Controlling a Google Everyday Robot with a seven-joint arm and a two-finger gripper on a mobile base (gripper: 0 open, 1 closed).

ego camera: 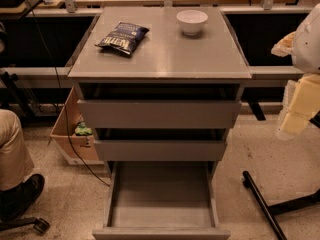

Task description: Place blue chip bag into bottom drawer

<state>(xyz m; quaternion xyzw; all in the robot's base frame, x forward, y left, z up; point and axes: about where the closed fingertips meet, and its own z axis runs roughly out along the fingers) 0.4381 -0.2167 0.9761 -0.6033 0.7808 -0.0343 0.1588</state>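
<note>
The blue chip bag (pixel 123 37), a dark crinkled foil bag with pale lettering, lies flat on the left part of the grey cabinet top (pixel 160 59). The bottom drawer (pixel 161 199) is pulled out wide towards me and its grey tray holds nothing. My gripper (pixel 296 115) hangs at the right edge of the view, beside the cabinet well above the height of its top, well to the right of the bag and touching nothing that I can see.
A white bowl (pixel 192 21) stands on the top at the back right. The top drawer (pixel 159 113) and middle drawer (pixel 160 149) stand slightly out. A cardboard box (pixel 70 134) and a person's leg (pixel 12 156) are left; a black stand leg (pixel 265 204) is right.
</note>
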